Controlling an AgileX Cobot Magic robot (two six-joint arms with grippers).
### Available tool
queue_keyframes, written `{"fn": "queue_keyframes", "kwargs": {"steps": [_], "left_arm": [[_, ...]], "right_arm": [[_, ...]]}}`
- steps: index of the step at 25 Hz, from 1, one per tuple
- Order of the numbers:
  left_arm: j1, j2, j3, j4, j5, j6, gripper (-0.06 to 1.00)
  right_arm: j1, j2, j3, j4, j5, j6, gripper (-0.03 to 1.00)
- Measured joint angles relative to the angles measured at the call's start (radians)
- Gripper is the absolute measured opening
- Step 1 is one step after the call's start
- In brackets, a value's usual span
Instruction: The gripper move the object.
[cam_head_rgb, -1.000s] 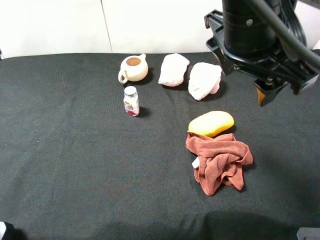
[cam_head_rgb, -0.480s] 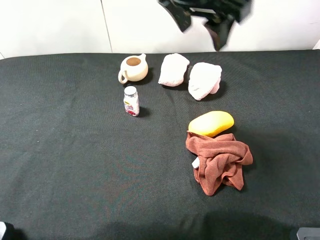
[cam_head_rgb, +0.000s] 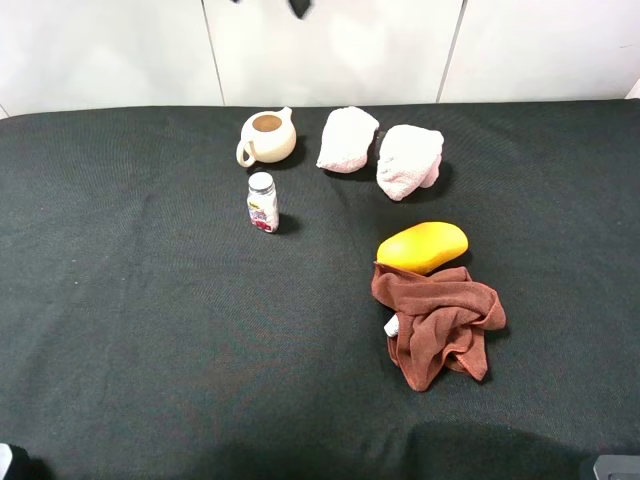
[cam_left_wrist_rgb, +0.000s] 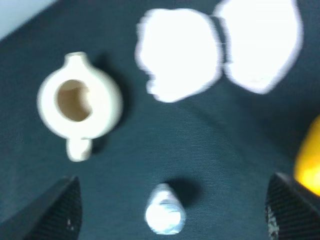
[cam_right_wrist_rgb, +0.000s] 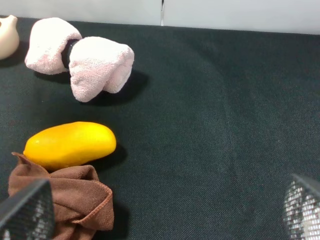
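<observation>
The object, a crumpled rust-brown cloth (cam_head_rgb: 440, 330) with a small white tag, lies on the black table right of centre, touching a yellow oval fruit (cam_head_rgb: 422, 246). The right wrist view shows a corner of the cloth (cam_right_wrist_rgb: 65, 200) too. My left gripper (cam_left_wrist_rgb: 172, 197) is open and high above the back of the table, over a small bottle (cam_left_wrist_rgb: 165, 212). In the exterior view only one of its dark fingertips (cam_head_rgb: 300, 8) shows, at the top edge. My right gripper (cam_right_wrist_rgb: 165, 210) is open and holds nothing, with the cloth off to one side of it.
At the back of the table stand a cream teapot (cam_head_rgb: 266, 136) and two pale pink-white towels (cam_head_rgb: 347, 138) (cam_head_rgb: 408, 160). The small bottle (cam_head_rgb: 262, 202) stands in front of the teapot. A white wall rises behind the table.
The large arm that hung over the table's back right has swung up and to the left, almost out of the exterior view. The cloth and the other things have not moved.
</observation>
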Motion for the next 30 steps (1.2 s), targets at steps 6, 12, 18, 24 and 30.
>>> {"fn": "queue_keyframes", "kwargs": {"steps": [6,12,18,24,30], "left_arm": [[0.117,-0.012,0.019,0.003,0.0,0.0,0.73],[0.149,-0.073,0.127,0.016,0.0,0.004,0.73],[0.167,-0.197,0.314,0.036,-0.002,0.004,0.73],[0.168,-0.356,0.622,0.04,-0.047,0.004,0.73],[0.168,-0.539,0.965,0.039,-0.134,0.001,0.73]], "right_arm": [[0.0,0.0,0.0,0.0,0.0,0.0,0.69],[0.0,0.0,0.0,0.0,0.0,0.0,0.69],[0.0,0.0,0.0,0.0,0.0,0.0,0.69],[0.0,0.0,0.0,0.0,0.0,0.0,0.69],[0.0,0.0,0.0,0.0,0.0,0.0,0.69]]}}
